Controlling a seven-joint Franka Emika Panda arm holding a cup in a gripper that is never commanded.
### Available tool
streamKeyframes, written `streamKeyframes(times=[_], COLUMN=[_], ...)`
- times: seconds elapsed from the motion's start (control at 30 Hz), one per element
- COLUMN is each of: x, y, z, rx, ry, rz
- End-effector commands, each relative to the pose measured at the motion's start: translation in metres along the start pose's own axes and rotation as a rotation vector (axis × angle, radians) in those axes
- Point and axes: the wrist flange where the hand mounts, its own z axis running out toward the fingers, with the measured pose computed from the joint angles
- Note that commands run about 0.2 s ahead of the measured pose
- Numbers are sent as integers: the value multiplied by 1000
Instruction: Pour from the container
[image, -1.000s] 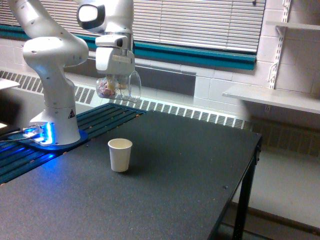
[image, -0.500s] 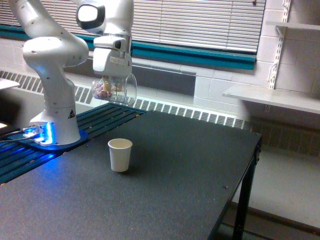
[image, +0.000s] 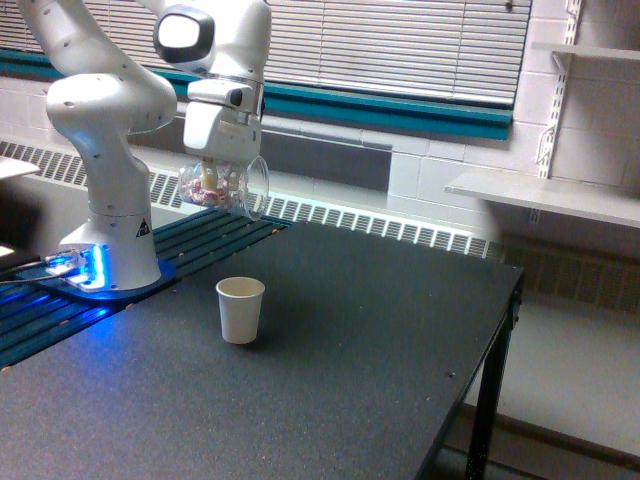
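The container (image: 222, 186), a clear plastic cup with small pinkish-white pieces inside, hangs tipped on its side in the air at the exterior view's upper left. Its mouth points to the right and slightly down. My gripper (image: 212, 172) is shut on it from the side. The pieces lie along its lower wall, none outside it. A white paper cup (image: 240, 309) stands upright on the dark table (image: 330, 380), below the container and a little to the right of it.
The arm's white base (image: 110, 240) stands on a blue-lit mount at the table's left. A radiator grille runs along the wall behind. A grey shelf (image: 545, 195) juts out at the right, past the table's right edge.
The container has tilted further over, its mouth dropping toward the right, and it has shifted slightly left. The pieces have slid along its wall toward the mouth. The paper cup has not moved.
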Motion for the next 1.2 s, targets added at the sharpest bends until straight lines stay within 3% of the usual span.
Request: streamKeyframes(times=[0.03,1.2], x=[-12,-21], y=[1,14], z=[10,13], rx=[-31,-118], ry=[-22,-54], rz=[9,-28])
